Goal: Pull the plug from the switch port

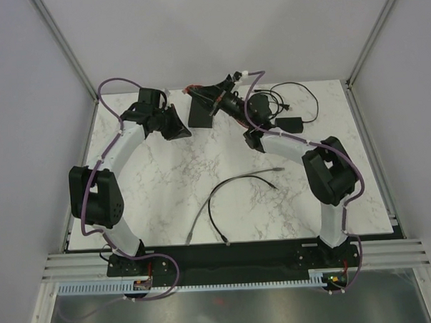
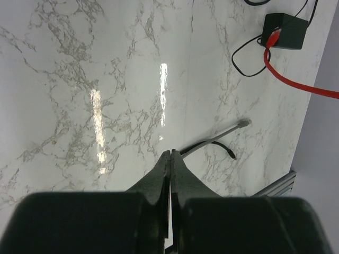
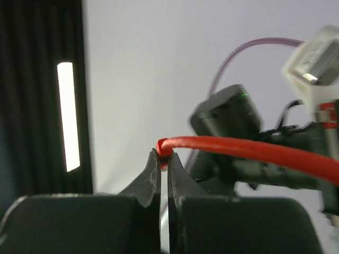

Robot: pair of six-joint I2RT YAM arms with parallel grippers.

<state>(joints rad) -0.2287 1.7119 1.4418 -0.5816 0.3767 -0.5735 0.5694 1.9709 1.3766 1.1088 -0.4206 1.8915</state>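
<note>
The switch (image 1: 199, 116) is a flat black box at the back middle of the marble table. My right gripper (image 1: 214, 104) hovers high above its back left corner. In the right wrist view it (image 3: 163, 156) is shut on the bent end of a red cable (image 3: 238, 148), which runs off to the right. I cannot tell whether a plug sits in a port. My left gripper (image 1: 182, 128) is shut and empty just left of the switch, and also shows in the left wrist view (image 2: 170, 153). There, a red cable (image 2: 296, 82) ends by the power adapter (image 2: 288, 29).
The black power adapter (image 1: 290, 122) with thin black cords lies at the back right. A loose grey cable (image 1: 203, 205) and a black cable (image 1: 212, 204) lie in the middle front of the table; both show in the left wrist view (image 2: 222, 132). Walls enclose three sides.
</note>
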